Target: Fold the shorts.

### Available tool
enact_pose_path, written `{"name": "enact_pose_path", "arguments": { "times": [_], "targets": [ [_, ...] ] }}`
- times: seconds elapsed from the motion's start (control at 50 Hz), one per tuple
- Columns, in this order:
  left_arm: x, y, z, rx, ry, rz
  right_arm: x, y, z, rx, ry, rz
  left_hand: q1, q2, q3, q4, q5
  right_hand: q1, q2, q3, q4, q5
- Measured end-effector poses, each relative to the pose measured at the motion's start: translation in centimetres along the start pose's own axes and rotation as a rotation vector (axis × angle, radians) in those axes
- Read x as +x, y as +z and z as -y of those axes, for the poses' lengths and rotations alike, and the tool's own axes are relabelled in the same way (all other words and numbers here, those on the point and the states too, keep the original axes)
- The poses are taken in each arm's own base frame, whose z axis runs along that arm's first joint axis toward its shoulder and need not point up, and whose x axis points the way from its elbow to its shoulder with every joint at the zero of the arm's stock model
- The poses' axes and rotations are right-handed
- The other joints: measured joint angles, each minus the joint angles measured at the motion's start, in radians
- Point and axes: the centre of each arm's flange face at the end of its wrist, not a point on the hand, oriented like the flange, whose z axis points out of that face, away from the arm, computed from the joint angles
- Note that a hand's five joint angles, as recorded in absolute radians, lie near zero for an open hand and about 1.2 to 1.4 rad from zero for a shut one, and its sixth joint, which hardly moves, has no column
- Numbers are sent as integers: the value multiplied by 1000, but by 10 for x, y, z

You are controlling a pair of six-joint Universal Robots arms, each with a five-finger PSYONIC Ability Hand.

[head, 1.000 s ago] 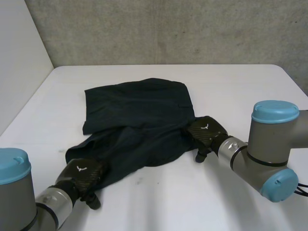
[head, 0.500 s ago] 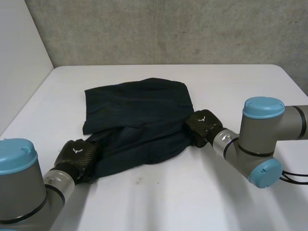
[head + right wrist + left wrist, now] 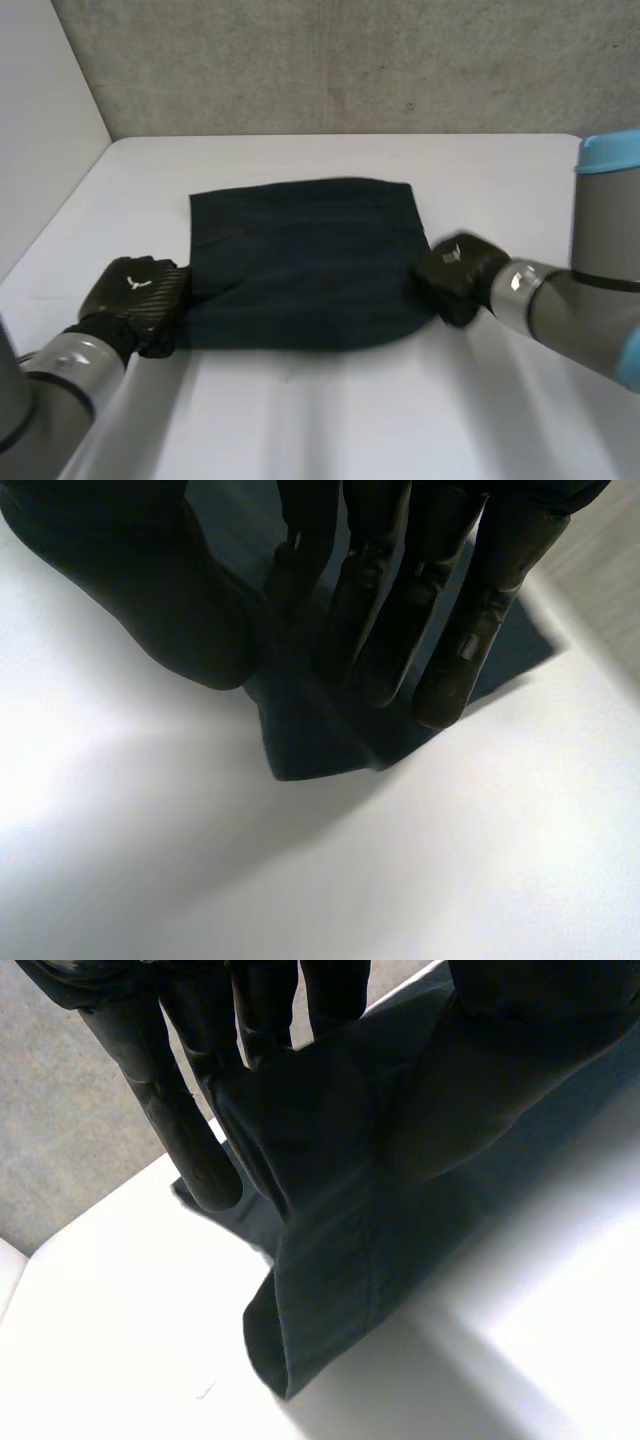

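Head view: shorts (image 3: 305, 262) mid-table (image 3: 350, 410), near edge lifted, 1 dark rectangle; left hand (image 3: 135, 300) at the near left corner, right hand (image 3: 458, 275) at the right edge. 1 hand per side, likely to keep the fold taut and square.
Left wrist view: fingers (image 3: 180, 1130) and thumb pinch the shorts' edge; doubled cloth droops below.
Right wrist view: fingers (image 3: 390, 630) and thumb nip 1 corner.
Count: 1 shorts, 2 hands.
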Motion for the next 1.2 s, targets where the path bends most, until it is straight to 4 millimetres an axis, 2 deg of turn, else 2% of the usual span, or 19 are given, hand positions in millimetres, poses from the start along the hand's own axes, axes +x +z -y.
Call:
{"name": "enact_pose_path", "arguments": {
  "times": [0.02, 0.08, 0.18, 0.26, 0.46, 0.48, 0.56, 0.6, 0.64, 0.66, 0.7, 0.72, 0.86, 0.9, 0.94, 0.98, 1.02, 1.08, 1.2],
  "targets": [
    [0, 0, 0, 0, 0, 0, 0, 0, 0, 0, 0, 0, 0, 0, 0, 0, 0, 0, 0, 0, 0, 0],
    [-4, -22, 8, -55, 0, -26, -6, -35, -13, -169, -83, 113, 0, 0, 0, 0, 0, 0, 3, 0, 0, 0],
    [-5, -32, 9, -125, -5, -65, 0, -48, -15, -200, -127, 113, 0, 0, 0, 0, 0, 0, 3, 0, 1, 10],
    [-8, -20, 8, -140, -8, -77, 10, -42, -13, -164, -131, 59, 0, 1, 0, 0, 0, 0, 3, 0, 1, 19],
    [-11, 55, 13, -49, 16, -54, 32, 5, -7, -103, -55, -62, 0, 1, 1, 0, 0, 0, 3, 0, 1, 19],
    [-11, 74, 19, -11, 22, -39, 38, 16, -3, -83, -50, -105, 0, 1, 1, 0, 1, 0, 3, 0, 1, 19],
    [-12, 110, 29, 48, 29, -1, 49, 35, 4, -30, -55, -190, 0, 1, 3, 0, 1, 0, 3, 0, 1, 19],
    [-12, 142, 37, 86, 33, 45, 59, 54, 10, 32, -71, -265, 0, 1, 4, 0, 0, 0, 3, 0, 1, 19],
    [-12, 147, 38, 92, 34, 55, 61, 57, 11, 44, -75, -279, 0, 1, 4, 0, 0, 0, 3, 0, 1, 19],
    [-12, 165, 40, 105, 36, 87, 67, 70, 13, 86, -89, -320, 0, 1, 4, 0, 0, 0, 3, 0, 1, 19],
    [-12, 165, 40, 105, 36, 87, 67, 70, 13, 86, -89, -320, 0, 1, 4, 0, 0, 0, 3, 0, 1, 19],
    [-11, 192, 41, 122, 40, 136, 74, 91, 14, 156, -118, -383, 0, 1, 4, 0, 0, 0, 3, 0, 1, 19],
    [-4, 231, 34, 151, 50, 182, 81, 134, 8, 287, -187, -469, 0, 3, 4, 0, 0, 0, 2, 0, 1, 19],
    [-2, 235, 34, 160, 50, 182, 81, 144, 6, 317, -202, -476, -65, -91, -89, -80, -65, -11, -11, -15, -18, 12],
    [3, 239, 35, 184, 48, 180, 80, 155, 4, 362, -222, -486, -373, -369, -361, -376, -344, -204, -251, -254, -258, -196],
    [9, 241, 38, 205, 47, 176, 81, 162, 4, 402, -234, -501, -806, -783, -767, -795, -753, -624, -720, -712, -713, -638],
    [13, 240, 39, 218, 46, 171, 83, 165, 7, 436, -236, -523, -928, -944, -925, -953, -905, -701, -856, -841, -842, -766],
    [20, 236, 42, 227, 47, 157, 89, 160, 14, 478, -213, -553, -929, -979, -960, -988, -940, -754, -955, -970, -953, -887],
    [26, 212, 50, 220, 51, 124, 103, 115, 38, 548, -12, -550, -929, -979, -960, -988, -940, -754, -955, -970, -953, -887]
  ]
}}
